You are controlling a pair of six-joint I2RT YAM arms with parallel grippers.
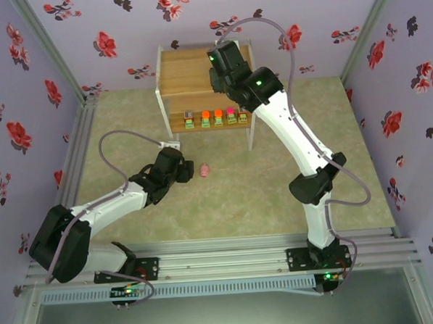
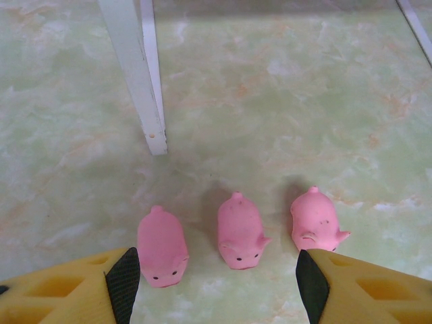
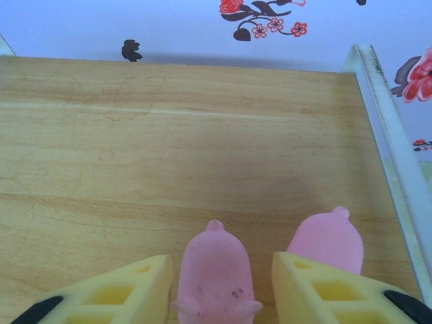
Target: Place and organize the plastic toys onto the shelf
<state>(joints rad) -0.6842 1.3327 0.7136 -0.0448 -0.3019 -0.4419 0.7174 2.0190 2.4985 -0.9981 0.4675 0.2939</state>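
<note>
Pink pig toys are lying three in a row on the marbled green table, snouts toward the left wrist camera, each a little apart from its neighbour. The left gripper is hovering close over them with its yellow fingers spread wide, grasping nothing. The left-hand pig is lying just beside one black pad, the right-hand pig just beside the other, and the middle pig between them. A white shelf leg is standing on the table beyond the pigs.

From above, the left gripper is sitting in front of the shelf. Five blocky toys with grey, orange and pink tops are standing in a line along the front of the lower board. The right gripper is reaching over the upper tier.

In the right wrist view, a fourth pig is lying on the wooden top board, inside the right gripper. Its fingers are sitting close on either side; I cannot tell whether they are pressing it. A fifth pig is lying just outside the right-hand finger, near the white frame rail.
</note>
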